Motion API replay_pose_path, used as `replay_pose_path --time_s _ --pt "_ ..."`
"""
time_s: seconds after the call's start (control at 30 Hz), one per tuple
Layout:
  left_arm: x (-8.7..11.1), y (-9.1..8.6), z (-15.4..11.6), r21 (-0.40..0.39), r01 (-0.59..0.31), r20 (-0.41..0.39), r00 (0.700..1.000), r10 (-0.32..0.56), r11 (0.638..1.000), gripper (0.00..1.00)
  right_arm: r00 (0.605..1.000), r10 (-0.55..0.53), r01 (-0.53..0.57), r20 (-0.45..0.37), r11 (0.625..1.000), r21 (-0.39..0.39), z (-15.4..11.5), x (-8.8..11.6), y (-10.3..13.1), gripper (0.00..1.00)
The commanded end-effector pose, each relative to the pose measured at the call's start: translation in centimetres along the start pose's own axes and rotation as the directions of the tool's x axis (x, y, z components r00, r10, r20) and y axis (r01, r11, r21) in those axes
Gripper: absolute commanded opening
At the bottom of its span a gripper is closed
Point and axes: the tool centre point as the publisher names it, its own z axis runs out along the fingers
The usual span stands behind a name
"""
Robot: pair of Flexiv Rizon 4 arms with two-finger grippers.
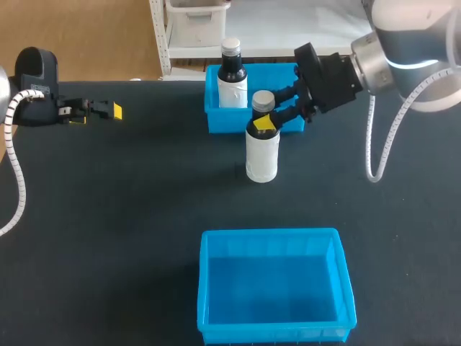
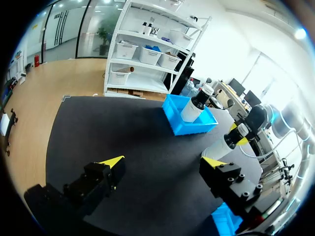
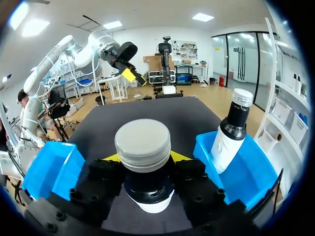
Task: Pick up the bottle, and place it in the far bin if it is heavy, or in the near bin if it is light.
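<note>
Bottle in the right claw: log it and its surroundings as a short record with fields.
bottle: upright, between the two bins
right claw: shut on the bottle's neck
far bin: holds a second bottle
near bin: nothing in it
left claw: open, holding nothing

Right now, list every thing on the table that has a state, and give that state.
Held bottle: upright, capped, standing on the table.
Right end effector: shut on the held bottle's neck.
Left end effector: open, holding nothing.
Second bottle: capped, standing in the far bin.
Far bin: holds the second bottle.
Near bin: empty.
</note>
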Motion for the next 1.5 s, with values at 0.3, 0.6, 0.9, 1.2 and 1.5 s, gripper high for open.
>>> replay_pose_path --time_s 0.3,0.6,0.9,1.2,1.5 --pt "0.0 0.0 0.0 0.0 0.0 0.0 1.0 0.0 1.0 1.0 1.0 0.003 -0.003 0.008 1.0 -0.009 -0.2 0.1 -0.5 0.0" --pt "0.0 0.0 0.0 0.0 0.0 0.0 1.0 0.0 1.0 1.0 1.0 -0.008 0.008 0.011 1.0 -0.002 -0.5 -0.1 -0.3 0.0" --pt "0.0 0.0 0.0 0.0 0.0 0.0 1.0 0.0 1.0 1.0 1.0 -0.02 0.02 0.017 1.0 -0.001 -0.8 -0.5 -0.1 0.0" --pt "0.0 0.0 0.0 0.0 0.0 0.0 1.0 0.0 1.0 1.0 0.999 -0.035 0.034 0.025 0.999 0.014 -1.5 -1.4 -0.1 0.0" --pt "0.0 0.0 0.0 0.0 0.0 0.0 1.0 0.0 1.0 1.0 0.998 -0.059 0.059 0.021 0.998 0.03 -2.3 -2.2 0.0 0.0"
